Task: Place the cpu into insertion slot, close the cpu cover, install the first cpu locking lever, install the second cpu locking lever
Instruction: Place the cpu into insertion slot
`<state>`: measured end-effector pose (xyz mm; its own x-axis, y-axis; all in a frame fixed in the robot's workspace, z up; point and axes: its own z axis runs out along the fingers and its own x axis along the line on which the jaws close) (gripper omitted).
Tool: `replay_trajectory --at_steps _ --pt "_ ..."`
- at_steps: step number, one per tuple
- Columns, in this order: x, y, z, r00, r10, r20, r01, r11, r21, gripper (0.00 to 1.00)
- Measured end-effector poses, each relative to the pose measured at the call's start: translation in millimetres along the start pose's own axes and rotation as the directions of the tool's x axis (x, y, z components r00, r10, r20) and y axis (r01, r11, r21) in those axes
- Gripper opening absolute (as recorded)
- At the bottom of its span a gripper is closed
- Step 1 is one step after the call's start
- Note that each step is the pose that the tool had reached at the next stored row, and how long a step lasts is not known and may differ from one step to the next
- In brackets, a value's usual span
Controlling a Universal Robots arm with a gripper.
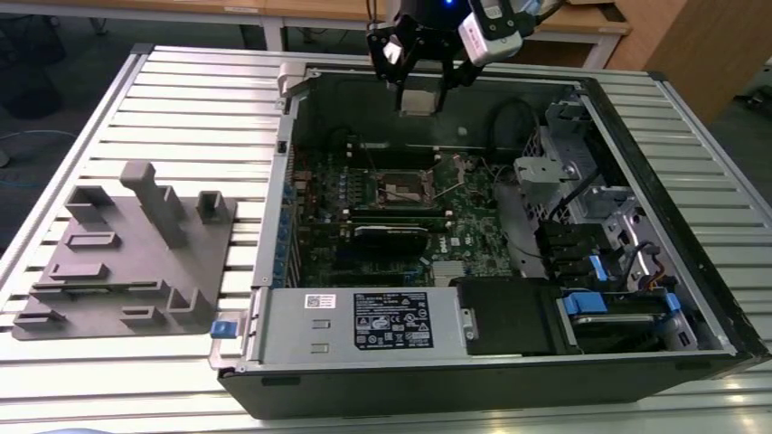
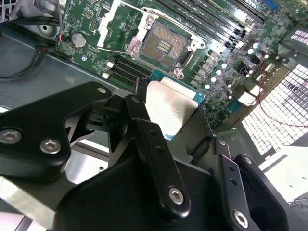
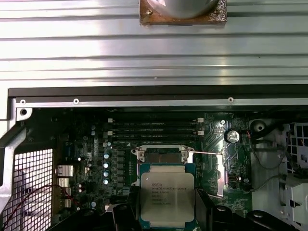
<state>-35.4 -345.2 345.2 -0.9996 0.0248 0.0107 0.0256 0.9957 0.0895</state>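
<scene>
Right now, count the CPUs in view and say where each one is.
1. The cpu is clamped in the gripper, held in the air above the open case. The insertion slot inside sits empty. Another could be hidden elsewhere in the case.

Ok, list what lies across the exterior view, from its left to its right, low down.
Grey moulded fixture → silver labelled power supply → blue-tabbed drive bay.

An open computer case (image 1: 483,391) lies on the slatted table (image 1: 193,90). A grey fixture (image 1: 121,271) sits at the exterior view's left.
</scene>
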Motion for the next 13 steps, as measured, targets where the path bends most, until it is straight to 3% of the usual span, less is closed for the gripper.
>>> replay_trajectory --at_steps 8,13 --pt "-0.1 -0.6 6.8 1.0000 0.000 0.0001 0.000 1.0000 -0.0002 0.54" --pt "-0.1 -0.7 7.4 1.0000 0.000 0.0000 0.000 1.0000 0.0000 0.54"
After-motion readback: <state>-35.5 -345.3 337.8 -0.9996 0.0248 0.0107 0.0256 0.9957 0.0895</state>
